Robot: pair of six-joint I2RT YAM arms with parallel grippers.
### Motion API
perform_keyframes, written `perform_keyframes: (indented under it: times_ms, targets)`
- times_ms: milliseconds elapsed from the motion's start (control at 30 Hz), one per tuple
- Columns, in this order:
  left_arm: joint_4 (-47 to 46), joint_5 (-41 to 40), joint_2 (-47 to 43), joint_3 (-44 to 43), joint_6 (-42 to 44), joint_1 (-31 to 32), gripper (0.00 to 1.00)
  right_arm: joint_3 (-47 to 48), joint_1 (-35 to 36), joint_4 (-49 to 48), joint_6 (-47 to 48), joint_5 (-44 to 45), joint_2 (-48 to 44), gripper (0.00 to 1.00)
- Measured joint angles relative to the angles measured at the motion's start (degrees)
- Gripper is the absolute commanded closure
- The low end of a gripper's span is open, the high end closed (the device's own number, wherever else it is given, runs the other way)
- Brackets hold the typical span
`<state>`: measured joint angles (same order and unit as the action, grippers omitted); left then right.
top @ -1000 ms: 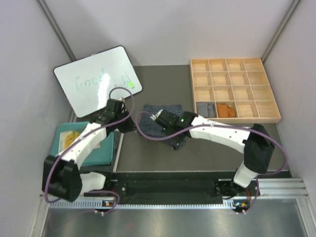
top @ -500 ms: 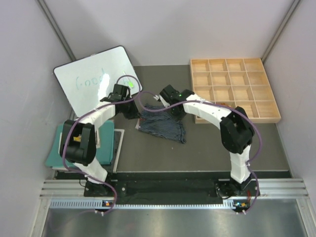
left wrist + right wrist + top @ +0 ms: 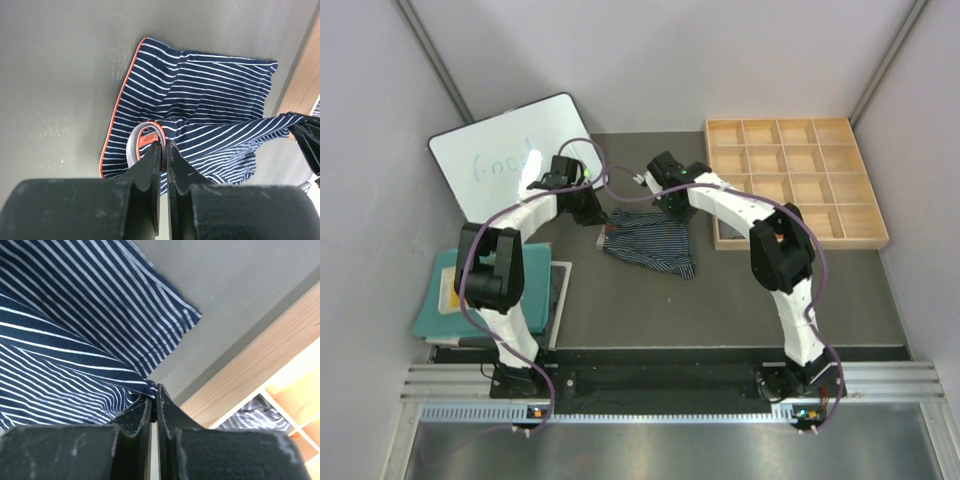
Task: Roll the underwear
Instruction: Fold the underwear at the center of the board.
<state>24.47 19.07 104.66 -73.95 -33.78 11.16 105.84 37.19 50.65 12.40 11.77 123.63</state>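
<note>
The dark navy white-striped underwear (image 3: 652, 243) lies on the grey table, its near edge lifted. My left gripper (image 3: 599, 214) is shut on its grey and orange waistband (image 3: 141, 141) at the left end. My right gripper (image 3: 669, 206) is shut on the near right corner (image 3: 150, 386), close to the wooden tray. The cloth (image 3: 200, 95) hangs stretched between the two grippers. A grey pinstriped pair (image 3: 256, 415) sits in a tray compartment. The rust-orange pair is hidden behind my right arm in the top view.
A wooden tray (image 3: 830, 160) with several compartments stands at the back right, its wall (image 3: 240, 367) right beside my right gripper. A whiteboard (image 3: 500, 165) leans at the back left. A teal cloth mat (image 3: 440, 300) lies at the left edge.
Both arms have reached to the far side of the table. Each gripper now holds an end of the navy underwear's near edge, and that edge has moved back over the rest of the cloth.
</note>
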Motion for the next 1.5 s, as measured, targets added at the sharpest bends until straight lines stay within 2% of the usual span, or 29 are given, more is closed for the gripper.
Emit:
perform_keyframes:
  times_ms: [500,567,667,700,733,800,833,867,967,1167,1300,1500]
  targets:
    - [-0.15,1.07,4.98,-4.24,0.83,-1.75,1.00,7.96,-1.57,1.81,2.64,0.46,4.98,1.00]
    - [-0.24,1.09,5.62,-4.92,0.90,-1.75,0.97,7.98,-2.03,1.86,2.69,0.46,5.60,0.97]
    - [-0.46,1.07,5.88,-5.09,0.94,-1.75,0.73,8.59,-2.64,1.68,2.86,0.48,6.84,0.84]
    - [-0.48,1.07,5.90,-5.11,0.98,-1.75,0.57,8.63,-2.78,1.44,2.69,0.46,7.08,0.78]
    - [-0.52,1.05,5.90,-5.16,1.09,-1.75,0.49,8.66,-2.93,1.22,2.75,0.61,7.32,0.65]
    - [-0.50,0.98,5.90,-5.33,1.11,-1.81,0.38,8.87,-3.19,1.22,2.86,0.90,7.63,0.51]
    - [-0.55,1.01,5.88,-5.35,1.31,-1.86,0.33,9.35,-3.34,1.22,2.34,1.01,7.85,0.41]
    - [-0.57,0.94,5.88,-5.38,1.16,-1.90,0.32,10.14,-3.48,1.16,2.14,1.20,8.20,0.37]
    - [-0.55,0.72,5.68,-5.35,1.18,-2.01,0.30,12.20,-3.78,0.92,1.33,1.29,8.57,0.29]
    - [-2.10,0.61,0.15,0.13,1.16,-2.10,0.31,11.87,-4.11,0.20,-2.16,0.42,6.95,0.29]
    - [-4.09,1.73,-2.84,5.75,0.72,-2.12,0.32,3.80,-4.11,-0.35,-7.43,-4.26,0.22,0.29]
    - [-6.49,3.34,-2.84,11.34,0.42,-2.10,0.35,-14.78,-4.11,-3.67,-17.70,-13.86,-14.12,0.29]
